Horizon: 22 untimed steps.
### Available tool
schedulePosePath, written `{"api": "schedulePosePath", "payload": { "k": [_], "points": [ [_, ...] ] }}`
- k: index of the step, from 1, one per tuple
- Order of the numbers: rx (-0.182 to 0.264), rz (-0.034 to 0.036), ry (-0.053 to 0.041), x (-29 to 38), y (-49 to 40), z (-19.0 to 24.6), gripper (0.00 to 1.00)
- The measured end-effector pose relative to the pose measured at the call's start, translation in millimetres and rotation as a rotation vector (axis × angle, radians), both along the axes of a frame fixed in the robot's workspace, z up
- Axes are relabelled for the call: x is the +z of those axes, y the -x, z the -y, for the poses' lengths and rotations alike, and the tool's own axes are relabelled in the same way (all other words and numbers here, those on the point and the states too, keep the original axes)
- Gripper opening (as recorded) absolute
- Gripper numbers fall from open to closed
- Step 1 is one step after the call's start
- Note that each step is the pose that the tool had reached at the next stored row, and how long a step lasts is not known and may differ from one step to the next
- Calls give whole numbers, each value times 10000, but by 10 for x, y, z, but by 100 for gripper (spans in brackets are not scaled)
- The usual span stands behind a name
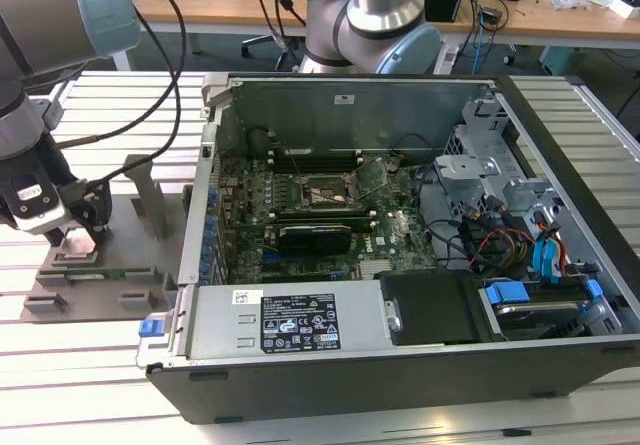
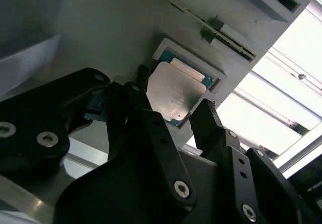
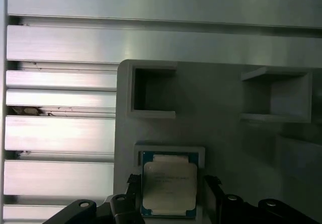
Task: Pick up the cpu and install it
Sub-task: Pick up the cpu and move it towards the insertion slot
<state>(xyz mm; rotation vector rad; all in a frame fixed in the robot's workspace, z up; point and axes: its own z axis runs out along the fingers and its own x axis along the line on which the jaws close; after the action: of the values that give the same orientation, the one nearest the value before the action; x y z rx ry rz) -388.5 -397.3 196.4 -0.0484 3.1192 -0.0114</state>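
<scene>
The small square silvery cpu (image 3: 168, 183) lies in a square recess of the flat grey plastic holder (image 3: 226, 148), between the spread fingers of the black gripper (image 3: 171, 186) (neither finger touches it). The holder rests on the slatted aluminium table (image 1: 80, 385), at the exterior view's left of the open dark metal computer case (image 1: 400, 370), with the green motherboard (image 1: 400, 230) inside.

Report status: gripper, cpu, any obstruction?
Gripper open, straddling the cpu. The cpu sits in its pocket on the grey fixture, not lifted. No obstruction seen.
</scene>
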Motion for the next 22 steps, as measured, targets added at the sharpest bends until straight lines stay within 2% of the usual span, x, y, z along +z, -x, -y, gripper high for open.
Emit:
{"api": "schedulePosePath", "payload": {
  "k": [14, 22],
  "points": [
    [2, -1, 1, -80, 0, 1, 60],
    [0, -7, 3, -85, 1, 1, 59]
  ]
}}
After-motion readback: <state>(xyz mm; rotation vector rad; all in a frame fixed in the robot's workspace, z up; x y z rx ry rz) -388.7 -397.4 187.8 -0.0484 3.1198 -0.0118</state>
